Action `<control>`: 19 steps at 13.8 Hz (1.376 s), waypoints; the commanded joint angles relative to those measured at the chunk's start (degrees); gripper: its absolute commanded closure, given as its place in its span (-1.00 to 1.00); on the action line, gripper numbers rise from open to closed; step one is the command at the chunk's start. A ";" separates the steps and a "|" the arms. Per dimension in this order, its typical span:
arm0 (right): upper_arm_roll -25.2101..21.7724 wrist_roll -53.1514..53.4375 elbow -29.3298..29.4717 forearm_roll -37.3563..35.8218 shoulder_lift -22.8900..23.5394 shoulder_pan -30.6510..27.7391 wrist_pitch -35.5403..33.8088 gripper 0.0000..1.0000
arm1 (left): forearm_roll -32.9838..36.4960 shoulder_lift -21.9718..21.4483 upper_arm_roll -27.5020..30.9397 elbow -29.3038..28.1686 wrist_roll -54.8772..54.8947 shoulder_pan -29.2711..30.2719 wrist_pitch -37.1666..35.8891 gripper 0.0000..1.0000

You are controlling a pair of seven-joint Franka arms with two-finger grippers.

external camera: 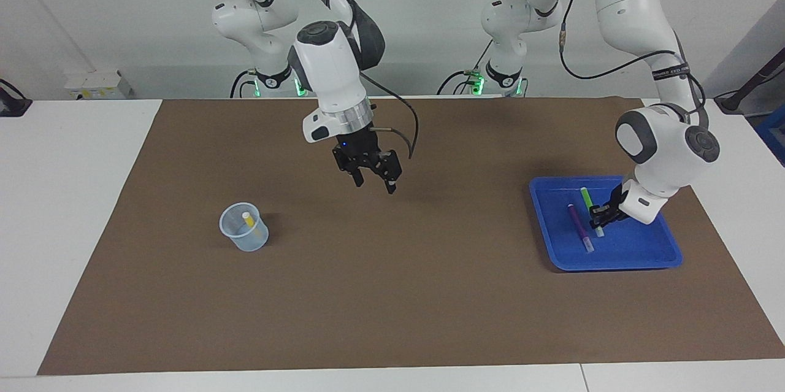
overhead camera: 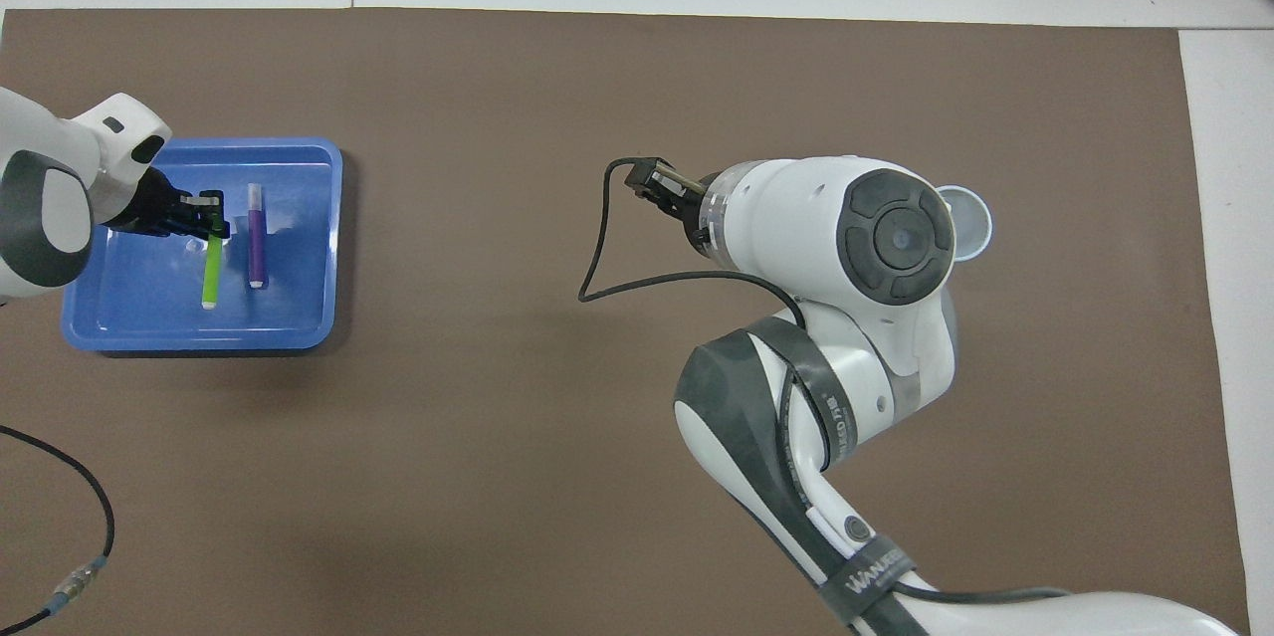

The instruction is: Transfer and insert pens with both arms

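Note:
My left gripper (external camera: 600, 215) is shut on the green pen (external camera: 588, 200) over the blue tray (external camera: 650, 257) and holds it tilted, down at the tray floor. Both also show in the overhead view: the left gripper (overhead camera: 206, 219) and the green pen (overhead camera: 212, 270). The purple pen (external camera: 579, 227) lies flat in the tray beside it, and shows from overhead too (overhead camera: 257, 240). The yellow pen (external camera: 247, 219) stands in a clear cup (external camera: 244, 237) toward the right arm's end. My right gripper (external camera: 373, 181) is open and empty, up over the middle of the brown mat.
The tray (overhead camera: 299, 318) sits at the left arm's end of the brown mat (external camera: 392, 294). The cup (overhead camera: 973, 223) is half hidden under the right arm from overhead. The bases of my two arms (external camera: 270, 76) (external camera: 504, 76) stand at the robots' edge. The left arm's own cable hangs from the arm.

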 commanded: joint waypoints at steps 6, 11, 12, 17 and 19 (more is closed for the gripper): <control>-0.12 11.28 1.43 16.57 1.45 2.95 10.44 -0.69 | -2.17 -3.64 -0.79 4.27 -22.14 -3.92 -17.83 1.00; -0.12 21.93 5.91 18.85 5.58 5.94 11.68 -0.65 | -14.40 -6.89 -1.33 1.19 -49.89 -7.43 -23.15 1.00; -0.12 22.46 5.91 19.90 6.02 6.47 12.90 -0.64 | -15.97 -7.42 -1.33 -0.04 -52.27 -7.79 -23.15 1.00; -0.12 22.03 5.91 19.65 7.78 9.72 15.19 -0.55 | -24.33 -9.62 -1.33 -5.05 -60.80 -9.02 -22.97 1.00; -0.12 22.12 5.91 20.09 7.87 10.95 15.98 -0.53 | -25.74 -9.71 -1.33 -5.32 -64.66 -9.81 -22.97 1.00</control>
